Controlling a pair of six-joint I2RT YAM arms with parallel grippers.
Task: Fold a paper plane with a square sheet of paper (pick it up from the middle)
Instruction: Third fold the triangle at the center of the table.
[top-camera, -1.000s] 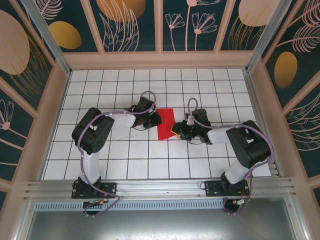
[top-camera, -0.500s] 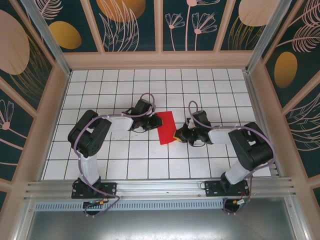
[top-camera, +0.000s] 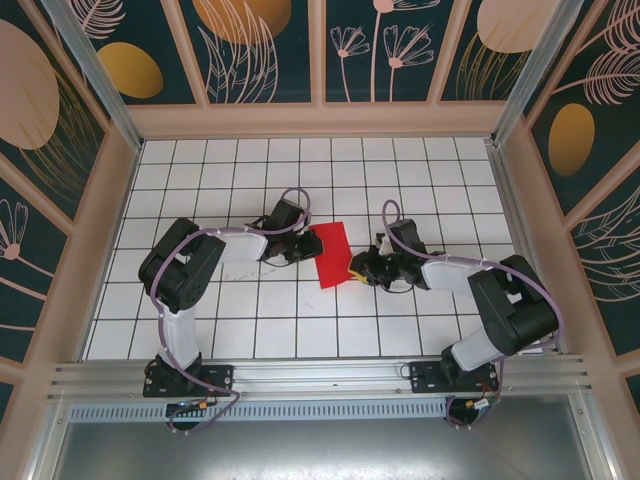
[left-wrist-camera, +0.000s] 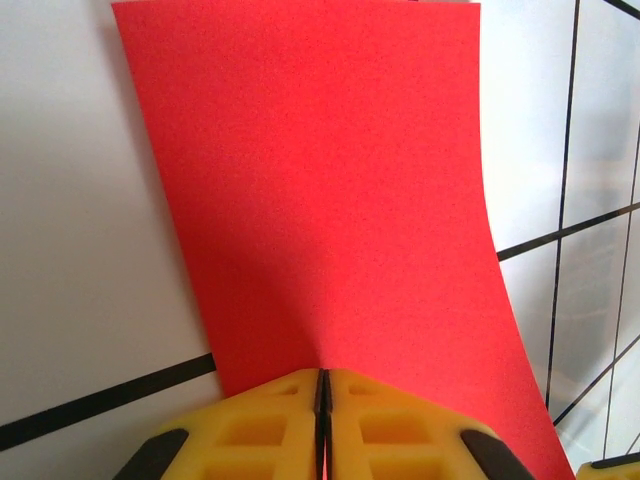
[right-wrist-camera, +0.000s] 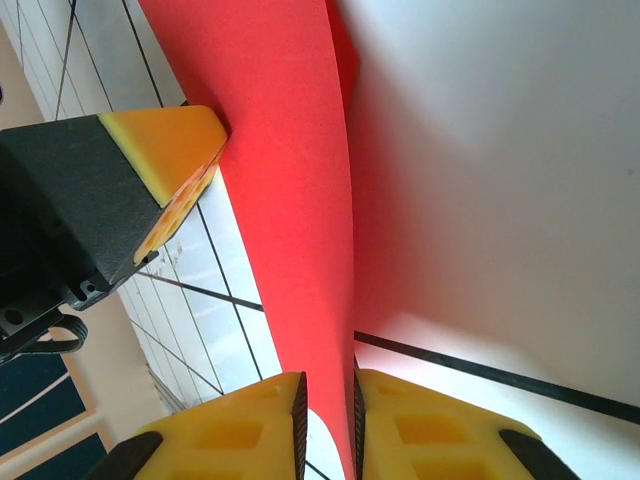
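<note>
- The thin bright red sheet of paper (top-camera: 332, 255) sits near the middle of the white gridded counter (top-camera: 250, 320), between the two arms. From above it reads as a narrow upright strip rather than a full square.
- The strip's long axis runs from the far side towards the arm bases, leaning slightly. Its short axis spans the gap between the two pincers.
- The left pincer (left-wrist-camera: 322, 385) is closed on the sheet's left edge, the yellow pads meeting at a thin seam with the paper (left-wrist-camera: 320, 200) pinched in it. From there the sheet stretches straight away from the wrist and bows a little on its right side.
- The right pincer (right-wrist-camera: 328, 400) stands narrow, with the opposite edge of the sheet (right-wrist-camera: 290, 150) running down into the slot between its pads. Whether those pads actually press the paper cannot be told, as a sliver of gap shows.
- From the right wrist the sheet looks curved and partly raised off the counter, and the left pincer's yellow pad (right-wrist-camera: 165, 160) meets its far edge.
- The key relation is that neither arm is nearer — each meets one long edge, the left higher up the strip and the right lower down (a diagonal hold).
- Any crease across or along the sheet probably depends on the two pincers moving relative to each other along that short axis.
</note>
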